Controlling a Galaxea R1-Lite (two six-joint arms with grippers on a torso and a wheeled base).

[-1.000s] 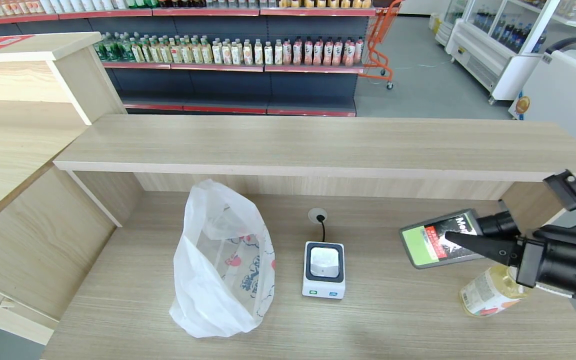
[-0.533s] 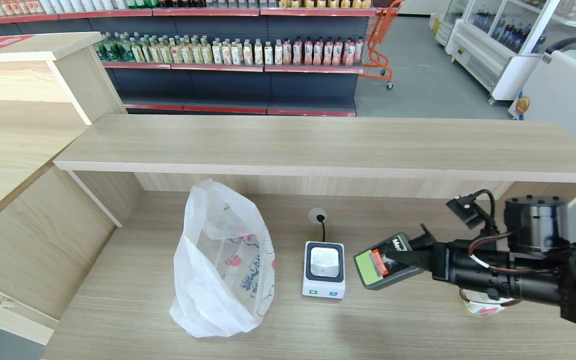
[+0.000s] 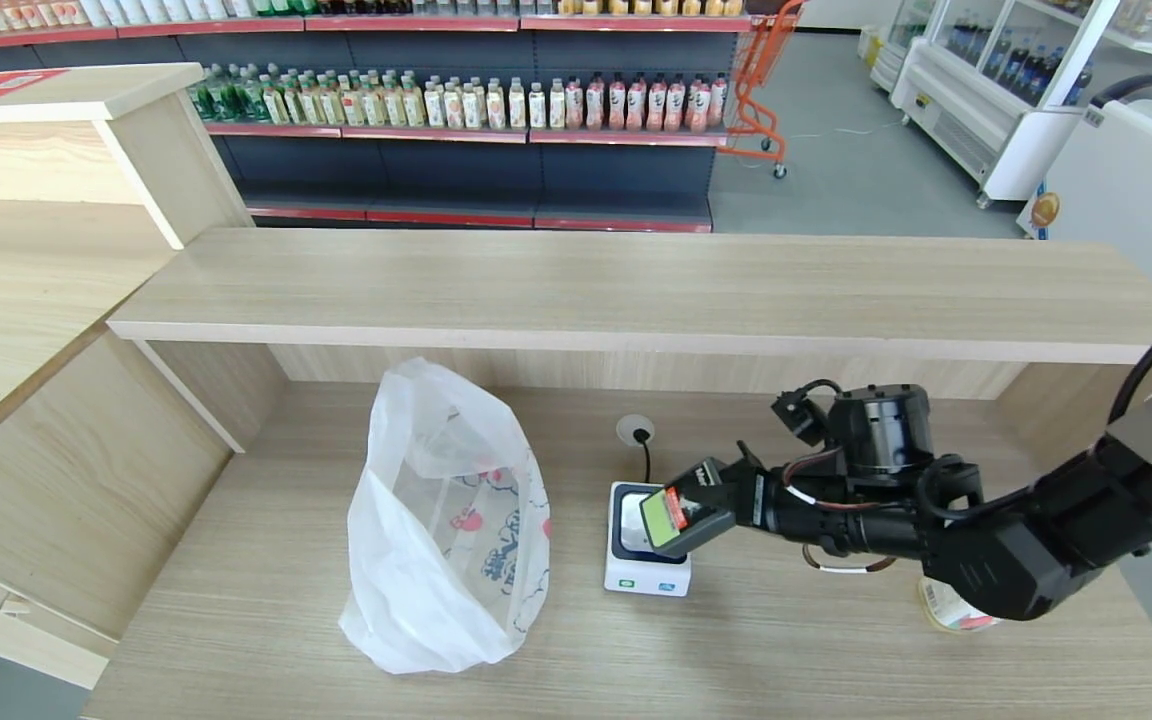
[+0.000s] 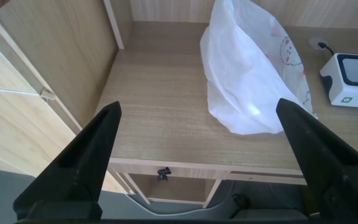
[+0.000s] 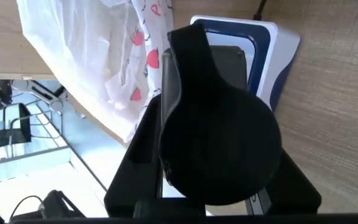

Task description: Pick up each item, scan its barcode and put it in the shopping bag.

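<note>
Gripping dark box (image 3: 674, 520), right hand (image 3: 714, 503) holds it above scanner (image 3: 647, 578) beside shopping bag (image 3: 446, 530); left hand (image 4: 199, 112) wide.

Right arm stretched out level, right gripper (image 3: 724, 496) clamped on box (image 3: 678, 514) just above scanner (image 3: 647, 579); wrist apparently rolled sideways. Left gripper (image 4: 199, 109) fingers spread wide, well apart from scanner.
</note>
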